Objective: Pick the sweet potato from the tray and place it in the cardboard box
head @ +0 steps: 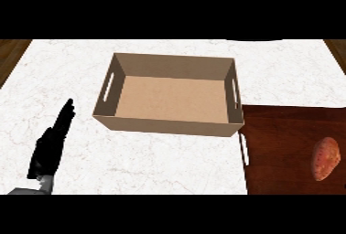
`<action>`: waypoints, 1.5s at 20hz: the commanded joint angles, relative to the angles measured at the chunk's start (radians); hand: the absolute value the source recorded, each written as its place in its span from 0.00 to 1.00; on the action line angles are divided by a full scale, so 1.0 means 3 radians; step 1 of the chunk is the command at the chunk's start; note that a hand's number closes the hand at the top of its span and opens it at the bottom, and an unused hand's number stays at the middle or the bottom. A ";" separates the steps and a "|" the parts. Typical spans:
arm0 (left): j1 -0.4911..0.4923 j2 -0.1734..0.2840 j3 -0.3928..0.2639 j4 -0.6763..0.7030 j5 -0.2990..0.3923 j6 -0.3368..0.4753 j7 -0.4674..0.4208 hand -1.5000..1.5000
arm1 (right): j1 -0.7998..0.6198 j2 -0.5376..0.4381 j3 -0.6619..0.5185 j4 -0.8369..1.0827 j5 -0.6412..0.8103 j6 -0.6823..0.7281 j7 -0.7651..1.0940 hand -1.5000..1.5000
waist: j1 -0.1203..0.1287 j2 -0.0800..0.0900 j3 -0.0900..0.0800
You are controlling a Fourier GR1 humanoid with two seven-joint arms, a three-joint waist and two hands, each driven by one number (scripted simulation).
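An orange-brown sweet potato (325,158) lies on the dark wooden tray (283,146) at the right edge of the head view. The open cardboard box (172,122) stands left of the tray, in the middle of the counter, with nothing inside. My left hand (49,148) rests at the lower left with its fingers straight and pointing up, well apart from the box. My right hand does not show.
The white marble counter (135,164) spreads around the box and tray. The tray's white handle (244,149) sits on its left side, close to the box's near right corner. Dark wood floor (12,50) shows at the top corners.
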 commanded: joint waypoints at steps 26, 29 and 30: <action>-0.0019 -0.0438 0.0484 -0.0046 -0.0503 -0.0466 0.0068 0.50 | -0.0334 0.1143 -0.0218 0.0563 0.1312 0.0456 -0.0144 0.00 | 0.0005 0.0001 0.0004; 0.0356 -0.0356 0.0542 -0.0450 -0.0453 -0.0567 0.0115 0.50 | -0.0138 0.1287 -0.0226 0.0067 0.1323 0.0452 0.0150 0.00 | 0.0006 -0.0004 0.0003; 0.0051 -0.0530 0.0495 0.0059 -0.0583 -0.0499 -0.0069 0.50 | -0.0222 0.1297 -0.0245 0.0392 0.1433 0.0444 -0.0108 0.00 | -0.0002 0.0001 0.0003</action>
